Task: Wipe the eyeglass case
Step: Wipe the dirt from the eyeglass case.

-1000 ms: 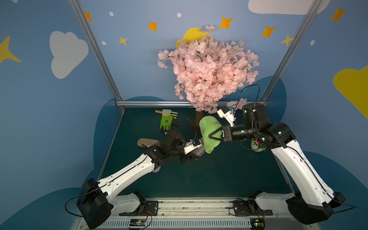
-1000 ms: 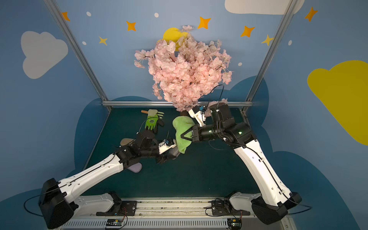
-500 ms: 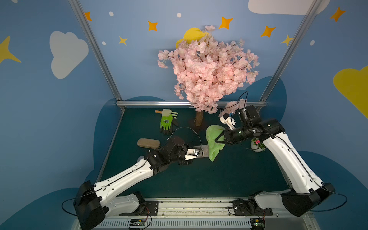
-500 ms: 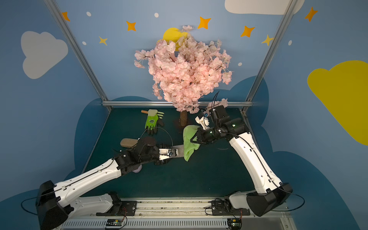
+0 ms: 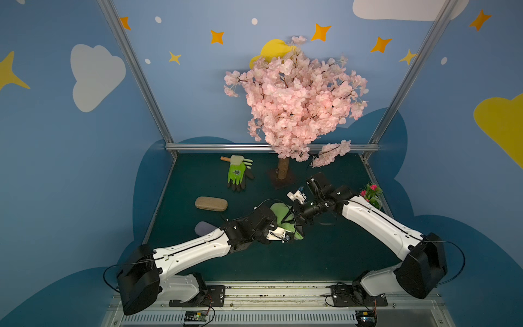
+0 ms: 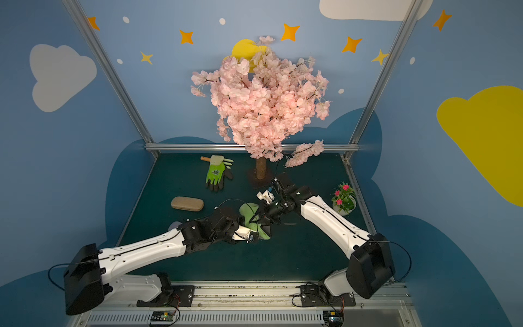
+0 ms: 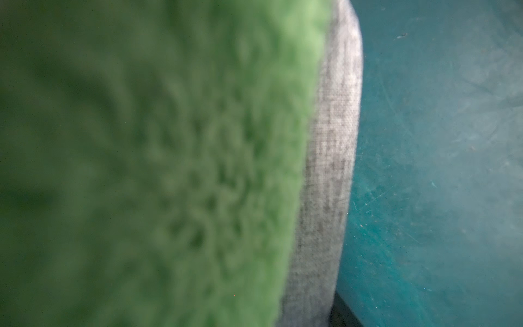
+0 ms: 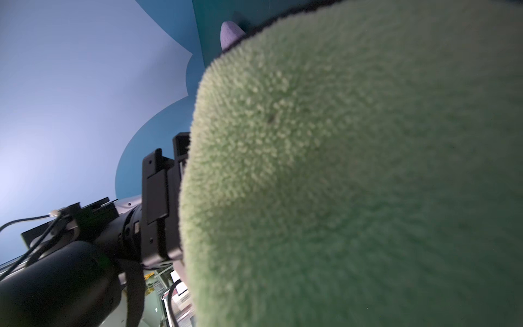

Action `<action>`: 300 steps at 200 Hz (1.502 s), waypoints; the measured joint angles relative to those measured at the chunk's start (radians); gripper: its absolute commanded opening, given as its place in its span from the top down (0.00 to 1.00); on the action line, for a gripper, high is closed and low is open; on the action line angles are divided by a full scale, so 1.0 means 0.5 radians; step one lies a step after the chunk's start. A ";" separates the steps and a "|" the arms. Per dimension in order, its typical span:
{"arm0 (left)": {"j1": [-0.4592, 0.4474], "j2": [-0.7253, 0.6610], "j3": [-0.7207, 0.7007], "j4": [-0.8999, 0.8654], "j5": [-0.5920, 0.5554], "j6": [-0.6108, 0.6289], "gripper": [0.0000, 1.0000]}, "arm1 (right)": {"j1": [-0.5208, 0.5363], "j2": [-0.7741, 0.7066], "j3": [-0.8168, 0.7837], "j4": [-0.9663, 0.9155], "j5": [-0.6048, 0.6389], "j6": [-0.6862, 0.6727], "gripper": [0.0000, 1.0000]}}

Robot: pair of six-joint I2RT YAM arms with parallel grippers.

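Left pincer gripping grey eyeglass case over middle of worktop, toward near side. Right pincer clamping shut on green cloth. Cloth pressing against eyeglass case and hiding it in both top views. In left wrist view, only one grey edge showing beside cloth. Tan case lying left, well apart. Glove lying far, near tree trunk.

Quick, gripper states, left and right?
Left gripper: closed on the grey eyeglass case.
Right gripper: closed on the green cloth.
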 measured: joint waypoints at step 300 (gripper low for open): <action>0.365 0.012 0.282 -0.497 0.434 -1.157 0.97 | -0.135 -0.192 0.156 0.010 0.082 -0.019 1.00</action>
